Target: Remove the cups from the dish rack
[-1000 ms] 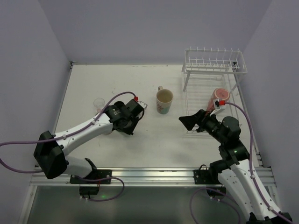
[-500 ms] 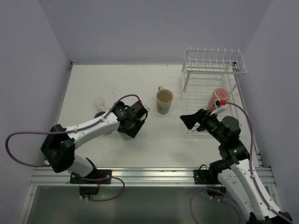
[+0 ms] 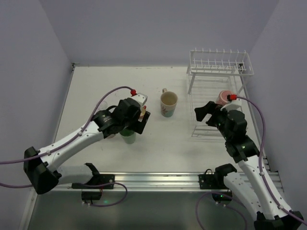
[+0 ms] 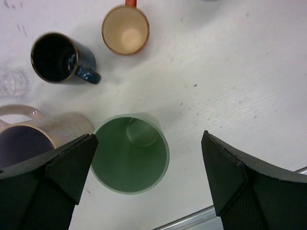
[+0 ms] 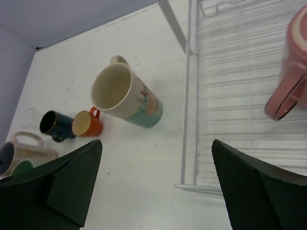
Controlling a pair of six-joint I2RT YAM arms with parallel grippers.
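Since a second ago my left arm has risen higher above the table (image 3: pixel 96 86) and its gripper has moved slightly up in the overhead view. The green cup (image 3: pixel 127 136) (image 4: pixel 130 158) now shows beneath it. My left gripper (image 4: pixel 148 143) hangs over that cup with its fingers spread wide, one on each side, touching nothing. My right gripper (image 3: pixel 204 111) (image 5: pixel 154 148), also spread wide and empty, has pulled up and right, nearer the dish rack (image 3: pixel 218 62).

The green cup stands upright, long axis vertical, mouth toward my wrist camera; I cannot see its handle. Just left of it, touching or nearly so, stands the pale pink cup (image 4: pixel 29 139), handle toward the upper left. The dark blue cup (image 4: pixel 55 57) stands upright in the upper left of the wrist view, handle to the lower right. The orange cup (image 4: pixel 125 29) stands near it, handle toward the top edge. A clear glass (image 4: pixel 12 79) sits at the left edge. The cream cup (image 3: pixel 168 103) (image 5: pixel 127 96) stands alone mid-table, handle to the upper left in the overhead view.

Green, blue, orange and cream show bare insides; the pale pink one's is in shadow. The rack's lower shelf holds the red-pink cup (image 3: pixel 223 97) (image 5: pixel 292 72); the frame edge cuts it off, so I cannot tell how it leans.
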